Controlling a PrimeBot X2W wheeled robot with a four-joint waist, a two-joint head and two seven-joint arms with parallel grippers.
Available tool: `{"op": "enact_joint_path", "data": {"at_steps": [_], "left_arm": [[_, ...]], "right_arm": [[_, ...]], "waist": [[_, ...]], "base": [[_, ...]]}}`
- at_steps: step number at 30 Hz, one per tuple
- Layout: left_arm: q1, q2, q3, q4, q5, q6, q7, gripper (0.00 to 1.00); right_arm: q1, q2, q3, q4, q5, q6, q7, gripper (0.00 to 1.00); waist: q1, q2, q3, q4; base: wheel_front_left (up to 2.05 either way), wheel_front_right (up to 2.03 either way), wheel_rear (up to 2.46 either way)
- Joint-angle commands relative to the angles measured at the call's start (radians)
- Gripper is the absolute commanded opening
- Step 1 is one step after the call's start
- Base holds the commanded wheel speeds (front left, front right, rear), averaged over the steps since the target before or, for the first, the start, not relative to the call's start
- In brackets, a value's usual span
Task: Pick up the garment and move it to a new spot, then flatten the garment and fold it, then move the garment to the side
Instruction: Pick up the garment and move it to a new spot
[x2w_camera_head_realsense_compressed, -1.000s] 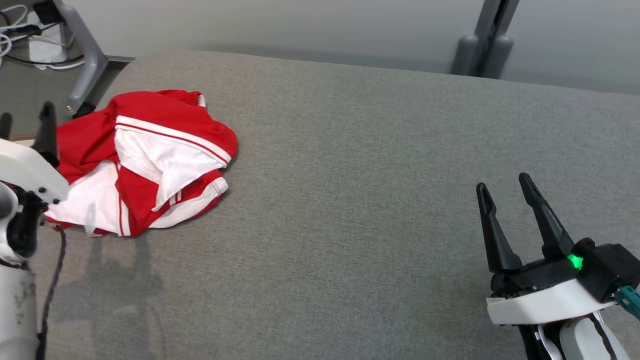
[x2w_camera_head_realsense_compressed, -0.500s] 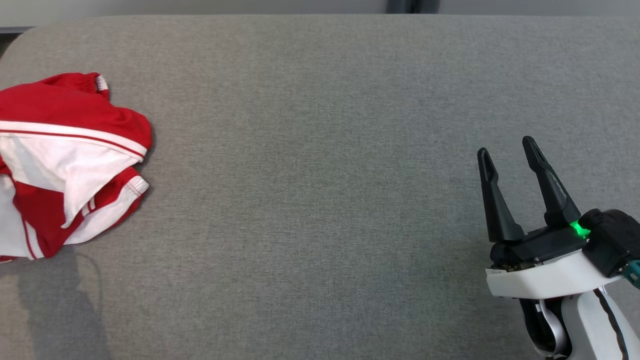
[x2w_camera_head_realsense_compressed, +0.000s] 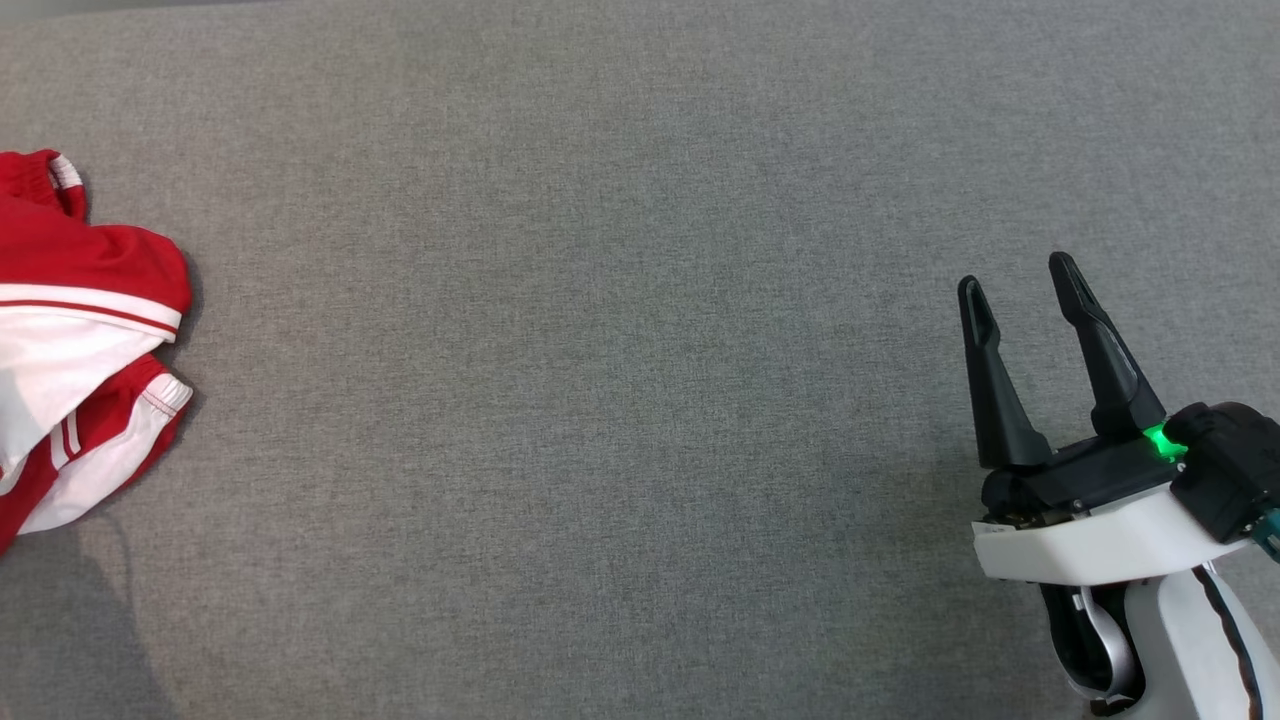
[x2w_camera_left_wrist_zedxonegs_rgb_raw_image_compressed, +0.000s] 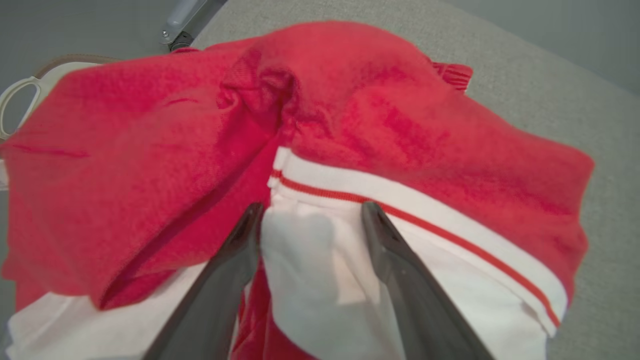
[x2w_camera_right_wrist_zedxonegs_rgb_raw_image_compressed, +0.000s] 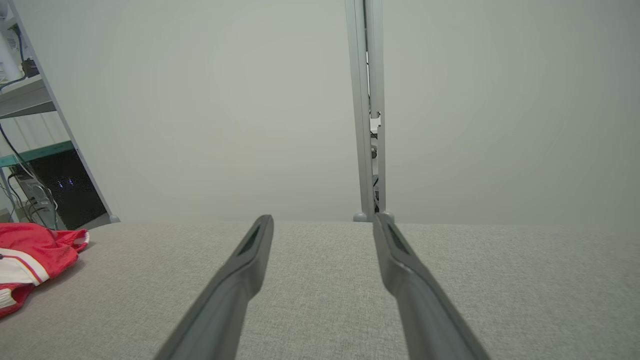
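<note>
A crumpled red and white garment (x2w_camera_head_realsense_compressed: 80, 330) lies at the far left of the grey fabric surface (x2w_camera_head_realsense_compressed: 600, 350), cut off by the head view's edge. From the left wrist view the garment (x2w_camera_left_wrist_zedxonegs_rgb_raw_image_compressed: 350, 125) is very close, and my left gripper (x2w_camera_left_wrist_zedxonegs_rgb_raw_image_compressed: 312, 212) is open just over a white panel with a red stripe, its fingers spread on either side of a fold. My right gripper (x2w_camera_head_realsense_compressed: 1020, 285) stands open at the lower right, far from the garment, nothing between its fingers. The right wrist view catches the garment (x2w_camera_right_wrist_zedxonegs_rgb_raw_image_compressed: 35, 255) at its left edge, and the right gripper (x2w_camera_right_wrist_zedxonegs_rgb_raw_image_compressed: 322, 220) open.
A pale wall rises behind the surface, with a grey vertical post (x2w_camera_right_wrist_zedxonegs_rgb_raw_image_compressed: 367, 110) at its far edge. A shelf frame with cables (x2w_camera_right_wrist_zedxonegs_rgb_raw_image_compressed: 30, 165) stands beyond the garment's end. A grey metal leg (x2w_camera_left_wrist_zedxonegs_rgb_raw_image_compressed: 187, 20) and a white curved object (x2w_camera_left_wrist_zedxonegs_rgb_raw_image_compressed: 20, 95) sit off the surface.
The head camera has tilted down and swung right, so the garment slid to the view's left edge and the left arm left the view. The right gripper stays open in about the same place.
</note>
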Motion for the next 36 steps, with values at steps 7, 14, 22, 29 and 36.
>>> {"op": "enact_joint_path", "data": {"at_steps": [7, 14, 22, 29, 36], "left_arm": [[-0.037, 0.008, -0.03, 0.037, 0.015, -0.027, -0.034, 0.0], [-0.049, 0.012, -0.057, 0.042, 0.028, -0.046, -0.064, 0.0], [-0.048, 0.022, -0.109, -0.016, 0.047, -0.071, -0.1, 0.0], [-0.03, -0.015, -0.166, -0.153, 0.023, -0.085, -0.083, 0.0], [0.02, -0.056, -0.239, -0.375, -0.024, -0.088, -0.004, 0.0]], "right_arm": [[-0.003, 0.004, -0.007, 0.003, -0.004, 0.002, -0.005, 1.0], [0.008, 0.012, 0.002, 0.017, 0.001, 0.002, -0.005, 1.0], [0.05, 0.023, -0.003, 0.034, 0.015, 0.002, -0.005, 1.0], [0.099, 0.03, -0.013, 0.041, 0.024, 0.002, -0.005, 1.0], [0.133, 0.034, -0.017, 0.038, 0.028, 0.002, -0.005, 1.0]], "waist": [[0.0, 0.0, -0.009, 0.002], [0.0, 0.0, -0.053, 0.009], [0.0, 0.0, -0.161, 0.011], [0.0, 0.0, -0.255, 0.003], [0.0, 0.0, -0.318, -0.031]], "base": [[0.0, 0.0, 0.0], [0.0, 0.0, 0.0], [0.0, 0.0, 0.0], [0.0, 0.0, 0.0], [0.0, 0.0, 0.0]]}}
